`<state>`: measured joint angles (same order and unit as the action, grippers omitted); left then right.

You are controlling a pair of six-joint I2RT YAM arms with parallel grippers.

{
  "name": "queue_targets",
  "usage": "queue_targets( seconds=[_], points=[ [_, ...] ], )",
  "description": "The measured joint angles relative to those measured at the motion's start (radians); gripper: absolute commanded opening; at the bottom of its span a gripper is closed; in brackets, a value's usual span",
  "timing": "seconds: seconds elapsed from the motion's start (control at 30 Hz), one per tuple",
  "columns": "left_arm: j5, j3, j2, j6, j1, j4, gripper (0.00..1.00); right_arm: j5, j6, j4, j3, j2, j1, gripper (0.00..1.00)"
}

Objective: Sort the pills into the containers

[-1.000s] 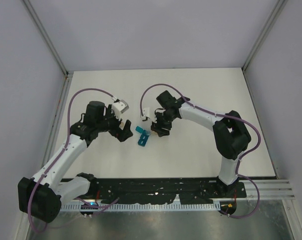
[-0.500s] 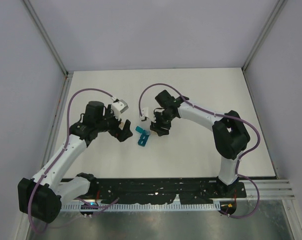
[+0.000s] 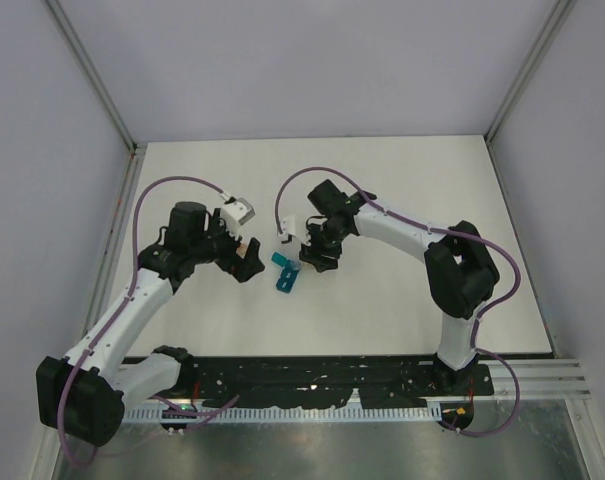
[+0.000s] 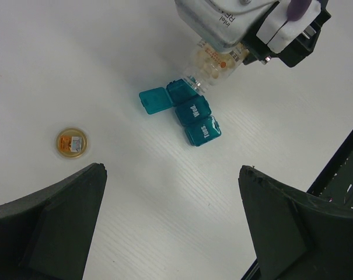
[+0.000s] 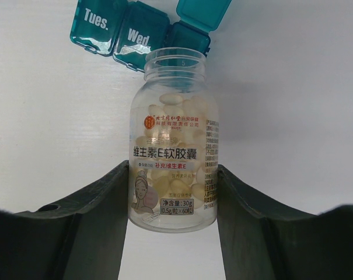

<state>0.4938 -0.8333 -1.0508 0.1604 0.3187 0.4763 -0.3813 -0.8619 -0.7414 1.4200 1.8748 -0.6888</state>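
Observation:
The containers (image 3: 286,273) are a teal strip of three joined boxes (image 4: 194,114) lying on the white table. The "Tues." and "Wed." lids (image 5: 123,32) are closed and the end lid (image 5: 202,11) stands open. My right gripper (image 5: 171,169) is shut on a clear labelled bottle (image 5: 173,157) without its cap. The bottle's open mouth is tipped toward the open compartment. The pills (image 5: 176,111) are pale capsules heaped inside the bottle. The bottle mouth hides the inside of the open compartment. My left gripper (image 4: 171,169) hangs open and empty over bare table, left of the strip.
A round tan cap (image 4: 72,143) lies flat on the table left of the containers, near my left gripper (image 3: 247,257). The table's dark front rail (image 4: 339,192) runs along the near edge. Pale walls enclose the other three sides.
My right gripper has edged slightly left with the bottle, toward the containers. The left arm has hardly moved.

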Motion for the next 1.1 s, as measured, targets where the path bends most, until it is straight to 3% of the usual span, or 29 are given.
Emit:
queue_targets(
  seconds=[1.1],
  points=[
    [0.002, 0.0, 0.0, -0.015, -0.035, 0.0, 1.0, 0.048, -0.001, -0.06, 0.067, 0.037, -0.023, 0.06]
  ],
)
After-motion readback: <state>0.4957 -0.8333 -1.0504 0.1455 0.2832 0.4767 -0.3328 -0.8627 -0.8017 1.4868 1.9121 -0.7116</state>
